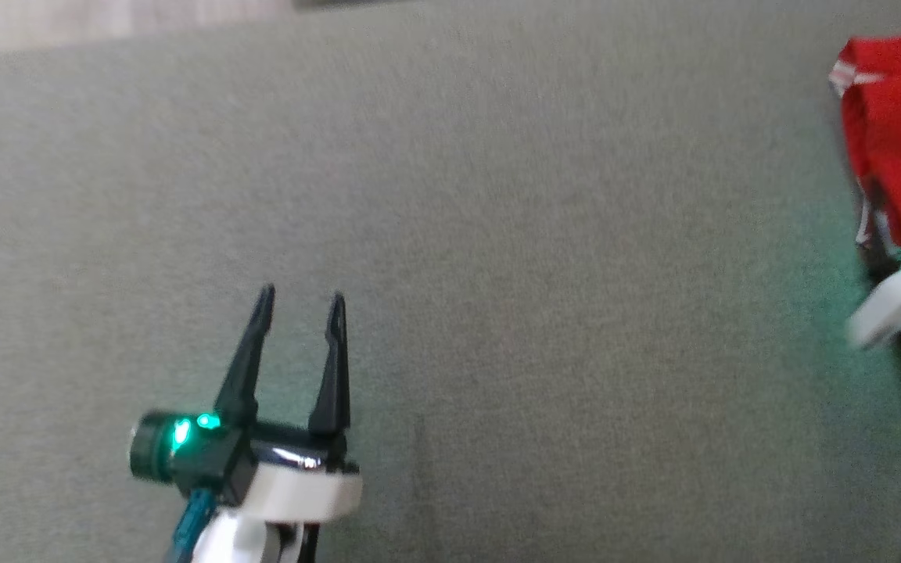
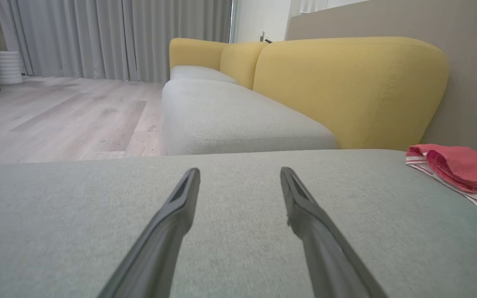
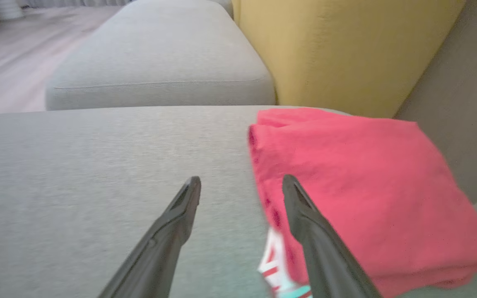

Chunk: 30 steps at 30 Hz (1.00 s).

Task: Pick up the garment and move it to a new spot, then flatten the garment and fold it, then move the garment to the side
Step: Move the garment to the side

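Head view, L to R: L gripper [image 1: 302, 295] low left, fingers spread w/ nothing between, over grey sofa cushion [image 1: 544, 258], then red folded garment [image 1: 900, 133] lying at far right edge, and R gripper [image 3: 242, 181] splayed wide, one finger over garment's near edge, gripping nothing.

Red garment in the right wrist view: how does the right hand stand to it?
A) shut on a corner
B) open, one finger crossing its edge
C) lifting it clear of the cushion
B: the right hand is spread open, one finger crossing the edge of the folded red garment, the other over the grey cushion it lies on.
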{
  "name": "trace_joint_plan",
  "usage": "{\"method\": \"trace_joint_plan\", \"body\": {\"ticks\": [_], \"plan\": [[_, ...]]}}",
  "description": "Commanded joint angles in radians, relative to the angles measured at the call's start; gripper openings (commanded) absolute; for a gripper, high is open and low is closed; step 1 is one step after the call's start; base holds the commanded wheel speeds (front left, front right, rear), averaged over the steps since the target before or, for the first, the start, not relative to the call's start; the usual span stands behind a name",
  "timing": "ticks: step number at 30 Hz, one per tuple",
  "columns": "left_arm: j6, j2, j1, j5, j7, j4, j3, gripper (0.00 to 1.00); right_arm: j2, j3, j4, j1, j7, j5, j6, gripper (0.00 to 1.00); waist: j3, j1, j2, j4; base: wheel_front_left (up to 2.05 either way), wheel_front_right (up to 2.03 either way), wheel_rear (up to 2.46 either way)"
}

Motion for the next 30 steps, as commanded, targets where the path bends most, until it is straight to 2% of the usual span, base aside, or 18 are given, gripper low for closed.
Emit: {"method": "trace_joint_plan", "body": {"ticks": [1, 3, 6, 10, 13, 19, 30], "plan": [[-0.004, -0.005, 0.019, -0.009, -0.005, -0.020, 0.028, 1.00, 0.004, 0.032, -0.040, 0.027, -0.026, 0.008, 0.007, 1.00, -0.091, 0.0001, 0.0000, 0.032, 0.00, 0.00, 0.00], [-0.006, -0.005, 0.042, -0.041, -0.005, -0.003, 0.029, 1.00, 0.050, 0.080, -0.033, 0.080, -0.066, 0.037, 0.007, 1.00, -0.142, 0.0001, 0.0000, 0.041, 0.00, 0.00, 0.00], [-0.006, -0.005, 0.065, -0.089, -0.005, 0.019, 0.032, 1.00, 0.100, 0.163, -0.032, 0.144, -0.152, 0.143, 0.007, 1.00, -0.204, 0.0001, 0.0000, 0.057, 0.00, 0.00, 0.00], [0.022, -0.005, 0.085, -0.055, -0.005, 0.048, 0.040, 1.00, 0.107, 0.288, -0.048, 0.225, -0.266, 0.226, 0.007, 1.00, -0.278, 0.0001, 0.0000, 0.077, 0.00, 0.00, 0.00], [0.041, -0.005, 0.098, -0.029, -0.005, 0.048, 0.049, 1.00, 0.104, 0.342, -0.075, 0.274, -0.301, 0.247, 0.007, 1.00, -0.307, 0.0001, 0.0000, 0.089, 0.00, 0.00, 0.00], [0.070, -0.005, 0.147, 0.010, -0.005, 0.010, 0.073, 1.00, 0.160, 0.278, -0.189, 0.391, -0.307, 0.142, 0.007, 1.00, -0.352, 0.0001, 0.0000, 0.097, 0.00, 0.00, 0.00], [0.080, -0.005, 0.211, 0.018, -0.005, -0.024, 0.101, 1.00, 0.219, 0.248, -0.232, 0.485, -0.308, 0.023, 0.007, 1.00, -0.373, 0.0001, 0.0000, 0.100, 0.00, 0.00, 0.00]]}}
